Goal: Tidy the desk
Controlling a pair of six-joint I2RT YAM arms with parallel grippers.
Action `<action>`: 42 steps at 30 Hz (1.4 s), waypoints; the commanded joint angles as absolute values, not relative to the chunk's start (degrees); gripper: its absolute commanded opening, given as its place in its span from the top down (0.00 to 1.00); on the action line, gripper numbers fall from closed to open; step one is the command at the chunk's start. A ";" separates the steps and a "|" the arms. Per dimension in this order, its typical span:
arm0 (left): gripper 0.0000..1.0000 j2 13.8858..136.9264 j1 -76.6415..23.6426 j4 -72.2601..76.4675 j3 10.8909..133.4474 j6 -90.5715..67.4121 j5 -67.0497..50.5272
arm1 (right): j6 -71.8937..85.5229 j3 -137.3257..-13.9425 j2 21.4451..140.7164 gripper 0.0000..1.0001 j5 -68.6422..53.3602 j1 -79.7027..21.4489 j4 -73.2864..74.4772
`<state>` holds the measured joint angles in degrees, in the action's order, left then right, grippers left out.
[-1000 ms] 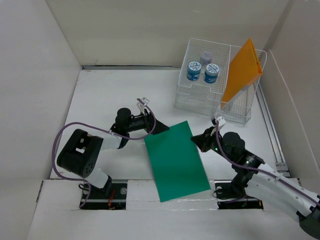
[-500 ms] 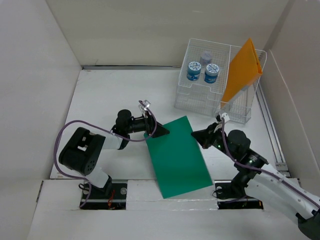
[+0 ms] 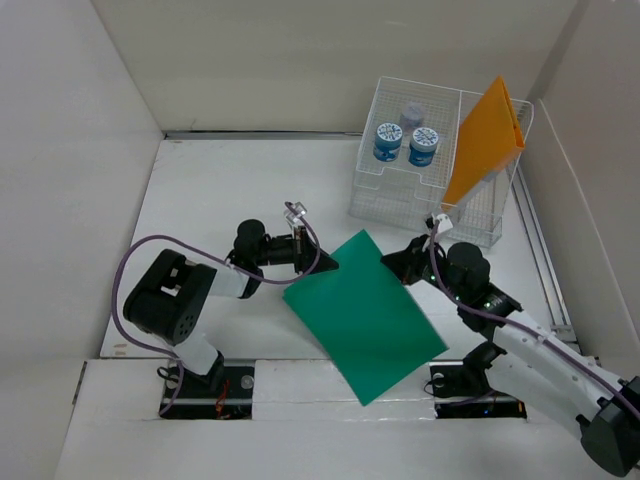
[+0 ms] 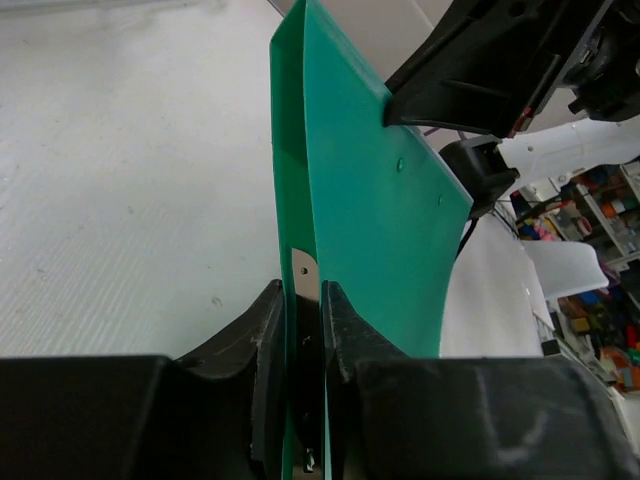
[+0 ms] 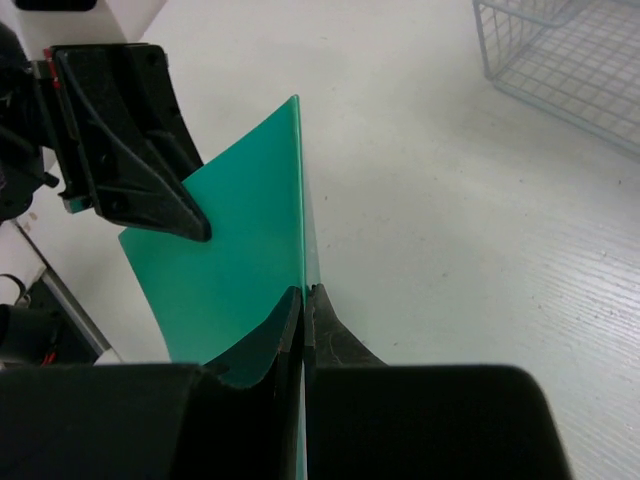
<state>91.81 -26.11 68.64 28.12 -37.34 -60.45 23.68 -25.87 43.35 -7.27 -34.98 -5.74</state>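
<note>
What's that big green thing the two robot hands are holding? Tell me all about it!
The green folder is a thin, flat rectangle in plain green. It looks like smooth plastic, with two leaves that gap a little along one edge. It lies diagonally above the near part of the desk, with one corner past the front edge. The left gripper pinches its left edge, and the right gripper pinches its far right edge.

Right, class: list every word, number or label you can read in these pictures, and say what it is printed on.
Nothing here can be read.
Left jar lid, right jar lid: printed blue marks, too small to read.
Green folder, orange folder: no text visible.
</note>
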 commanded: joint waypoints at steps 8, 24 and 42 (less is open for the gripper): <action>1.00 89.48 -27.69 72.68 30.23 -37.44 -66.36 | 26.02 -27.77 44.47 0.87 -14.41 -31.64 -14.34; 1.00 98.16 -27.16 118.65 38.49 -72.15 -75.94 | 19.95 -25.66 44.21 0.00 -31.97 -31.64 -8.69; 1.00 92.82 -27.16 113.12 38.32 -69.34 -73.48 | 25.22 -22.59 59.49 0.34 -49.48 -36.12 -23.20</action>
<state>96.42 -26.98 73.52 37.06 -70.63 -79.18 23.97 -23.59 58.63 -45.28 -34.44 -16.53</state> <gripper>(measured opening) 0.110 0.675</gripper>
